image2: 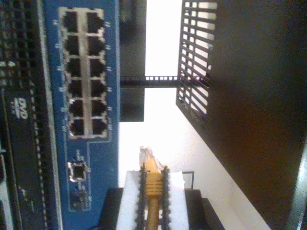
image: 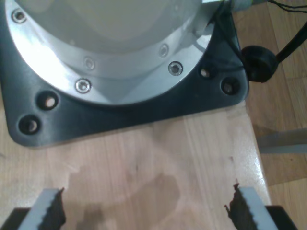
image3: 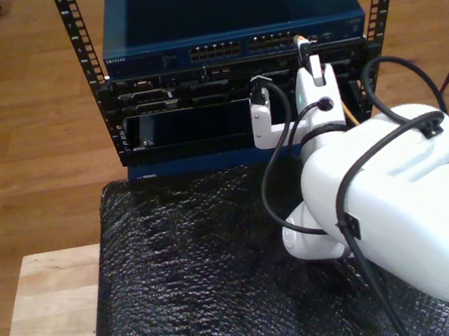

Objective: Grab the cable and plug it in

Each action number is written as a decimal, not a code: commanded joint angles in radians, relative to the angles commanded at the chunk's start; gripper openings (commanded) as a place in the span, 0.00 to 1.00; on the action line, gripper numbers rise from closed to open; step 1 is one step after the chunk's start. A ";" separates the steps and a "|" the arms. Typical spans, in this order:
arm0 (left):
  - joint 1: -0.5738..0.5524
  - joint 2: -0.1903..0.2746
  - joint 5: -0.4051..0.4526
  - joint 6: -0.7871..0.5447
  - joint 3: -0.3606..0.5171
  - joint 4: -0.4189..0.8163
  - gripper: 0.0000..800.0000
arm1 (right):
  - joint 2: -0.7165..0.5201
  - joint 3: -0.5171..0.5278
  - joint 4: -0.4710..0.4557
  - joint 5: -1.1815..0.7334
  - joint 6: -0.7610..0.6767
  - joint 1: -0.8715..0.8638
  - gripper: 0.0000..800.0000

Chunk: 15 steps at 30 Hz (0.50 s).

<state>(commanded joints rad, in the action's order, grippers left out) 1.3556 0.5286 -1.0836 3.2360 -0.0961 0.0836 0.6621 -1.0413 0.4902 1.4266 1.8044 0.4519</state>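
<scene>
You are seeing a room with a brown wooden plank floor (image3: 26, 138), and on it is standing a black metal rack (image3: 94, 86) that is carrying a blue network switch (image3: 228, 24) with rows of ports, and darker units under it. In front of the rack a pale wooden table (image3: 45, 321) is lying partly under a black crinkled sheet (image3: 191, 283). My first gripper (image: 146, 208) is hanging over pale wood, its two toothed fingers (image: 48, 208) standing wide apart with nothing between them, just beside a black base plate (image: 120, 115) with a silver ring. My second gripper (image2: 152, 189) is pressing its pads closed on the thin yellow-orange network cable (image2: 152, 184). The clear plastic plug (image2: 146, 155) is sticking out past the pads, near the blue face of the switch but apart from the ports.
</scene>
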 joint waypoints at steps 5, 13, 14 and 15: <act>0.000 0.000 0.000 0.000 0.000 0.000 1.00 | 0.031 -0.035 0.000 -0.006 -0.002 -0.009 0.00; 0.000 0.000 0.000 0.000 0.000 0.000 1.00 | 0.048 -0.054 0.000 -0.011 -0.003 -0.018 0.00; 0.000 0.000 0.000 0.000 0.000 0.000 1.00 | 0.051 -0.055 0.000 -0.012 -0.003 -0.020 0.00; 0.000 0.000 0.000 0.000 0.000 0.000 1.00 | 0.055 -0.058 0.000 -0.012 -0.003 -0.020 0.00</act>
<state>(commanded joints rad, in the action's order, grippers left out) 1.3556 0.5286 -1.0836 3.2360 -0.0961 0.0836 0.7173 -1.0996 0.4902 1.4143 1.8013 0.4319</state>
